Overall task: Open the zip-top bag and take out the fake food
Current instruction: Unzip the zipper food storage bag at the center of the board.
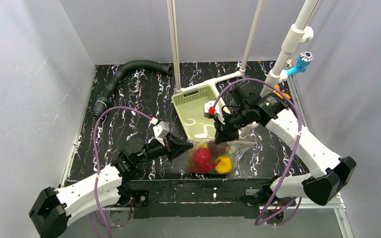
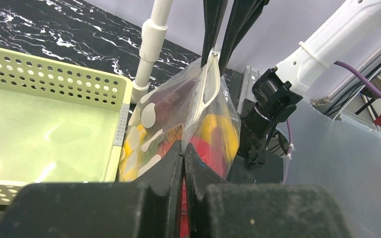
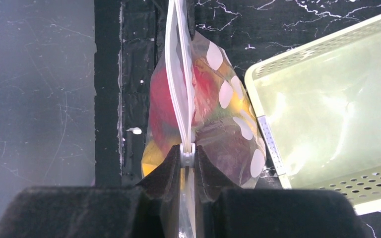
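- Right wrist view: right end effector [image 3: 187, 159] is clamped on the small white slider partway along the zip of the zip-top bag [image 3: 228, 144], w/ the slider between its tips.
- Left wrist view: left end effector [image 2: 184, 166] is pinched fully together on the bag's top corner, at the left end of the zip. The right end effector comes in from above onto the zip.
- Bag hangs stretched btwn the two end effectors, zip edge up, over the table [image 1: 129, 99] near its front edge. It is just beside the pale green basket [image 1: 193, 106], not in it. Can't tell whether its bottom touches the table.
- Fake food [image 1: 203, 157] is inside: red, dark red & yellow pieces bunched low. Can't tell how far the zip is parted.
- Handling (judgement): film is thin, crinkly, prob. slippery. It will deform rather than resist, so a pull on plain film may slip or tear.
- Best hold is the stiffer zip strip or the lip right under it, one side per end effector.
- Contents look light, hard, glossy, roundish, so likely to roll once out. Their weight sags the bag, which should help keep the zip taut.
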